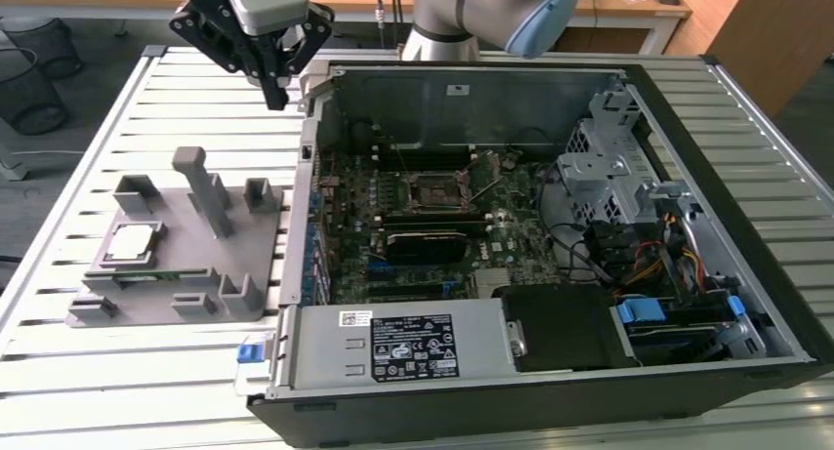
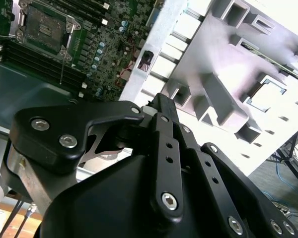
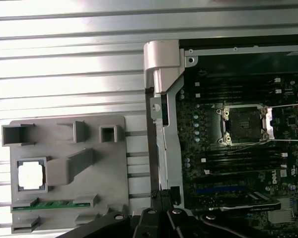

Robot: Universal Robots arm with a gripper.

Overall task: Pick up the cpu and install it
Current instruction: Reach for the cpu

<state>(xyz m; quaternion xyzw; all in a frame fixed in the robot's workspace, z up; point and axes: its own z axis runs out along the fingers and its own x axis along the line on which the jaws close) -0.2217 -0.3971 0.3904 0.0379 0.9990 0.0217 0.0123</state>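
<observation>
Step in hand, as judged: approach for pick-up, with the chip not yet lifted. At the exterior view's left, the cpu (image 1: 133,243) lay flat in its pocket on the fixture (image 1: 195,274). The gripper (image 1: 276,97) hung beyond the fixture, well apart from the cpu, its fingers closed together and empty. Pick-up would likely call for opening them and squaring them over the cpu. Further right, the socket (image 1: 433,188) sat uncovered inside the case (image 1: 548,391). The cpu's corner mark and the socket's pins could not be made out
</observation>
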